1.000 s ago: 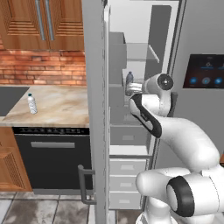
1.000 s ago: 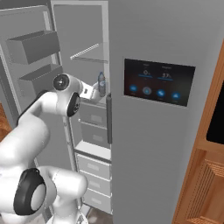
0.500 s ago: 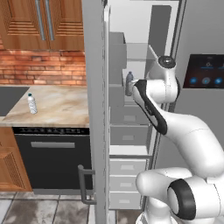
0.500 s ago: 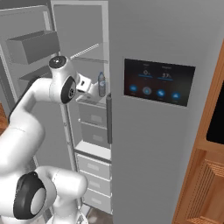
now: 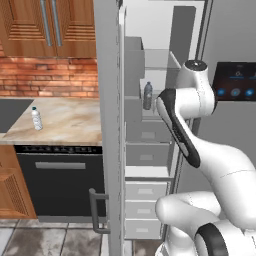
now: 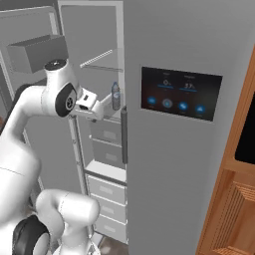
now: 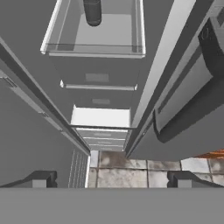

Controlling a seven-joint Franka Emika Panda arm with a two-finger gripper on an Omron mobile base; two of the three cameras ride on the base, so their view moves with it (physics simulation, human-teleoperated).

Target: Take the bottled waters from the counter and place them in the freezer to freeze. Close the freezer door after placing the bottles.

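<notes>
Released and empty, the gripper (image 7: 112, 179) has its two finger tips spread wide apart, looking down the front of the freezer (image 5: 150, 150) toward the stacked drawers (image 7: 101, 111) and the tiled floor (image 7: 131, 173). One dark grey bottle (image 5: 148, 95) stands upright on a shelf (image 7: 94, 43) inside the freezer, apart from the fingers. A second, white bottle (image 5: 36, 118) with a dark green cap stands upright on the counter (image 5: 70, 120), well apart from the arm. The freezer door (image 5: 112, 130) is wide open.
</notes>
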